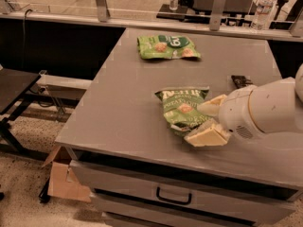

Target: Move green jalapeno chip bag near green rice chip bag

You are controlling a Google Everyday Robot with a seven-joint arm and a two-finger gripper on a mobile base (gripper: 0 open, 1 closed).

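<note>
The green jalapeno chip bag (181,109) lies crumpled near the middle of the grey table (118,112). The green rice chip bag (168,47), bright green with a dark oval logo, lies flat at the table's far side, well apart from it. My gripper (209,121) reaches in from the right on a white arm (265,109). Its two cream fingers (206,136) are spread, one above and one below the jalapeno bag's right edge. The bag still rests on the table.
A small dark object (241,81) lies on the table behind the arm. Water bottles (263,3) stand on the back ledge. A cardboard box (64,179) sits on the floor at the left, beside a black bench (14,86). Drawers (174,196) are below the tabletop.
</note>
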